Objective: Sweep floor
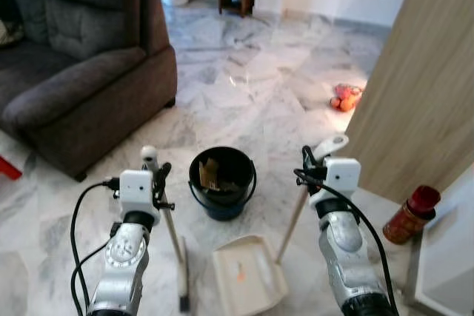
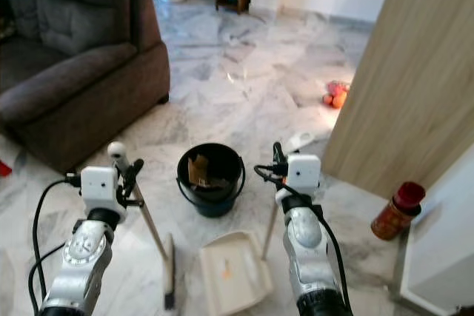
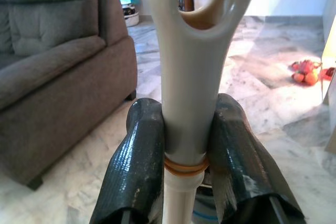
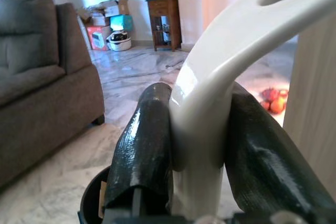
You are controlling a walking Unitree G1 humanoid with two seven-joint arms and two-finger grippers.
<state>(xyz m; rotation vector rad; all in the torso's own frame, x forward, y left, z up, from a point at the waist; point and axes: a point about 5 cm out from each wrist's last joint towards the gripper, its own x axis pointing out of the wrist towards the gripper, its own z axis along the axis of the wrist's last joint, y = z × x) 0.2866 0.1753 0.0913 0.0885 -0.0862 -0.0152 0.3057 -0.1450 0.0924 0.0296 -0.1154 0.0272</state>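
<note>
Left eye view: cream plastic broom with a long pale stick (image 1: 172, 231) stands tilted on the grey-white marble floor (image 1: 252, 86), its narrow brush head down at the near edge between the two arms, rounded handle top with a hanging hole up by the left gripper (image 1: 158, 175). Left wrist view shows that gripper's two black fingers (image 3: 137, 166) pressed against either side of the broom handle just above an orange rubber band, so it is pinching the stick, little gap beyond the handle width. Cream plastic dustpan (image 1: 248, 275) lies flat on the floor near centre, just right of the brush head, small orange scrap on its tray; its wooden-coloured stick rises up to the right into the right gripper (image 1: 311, 162). Right wrist view: black fingers (image 4: 144, 150) clamp the dustpan's white looped handle top from both sides. Black round plastic bucket (image 1: 221, 181) with brownish scraps inside sits just beyond the dustpan, between the two grippers. Dark grey fabric sofa (image 1: 74, 57) far left. Light wood panel (image 1: 422, 86) on the right, red cylindrical container (image 1: 411, 214) at its foot, orange-red objects (image 1: 344, 98) on the floor farther back.
</note>
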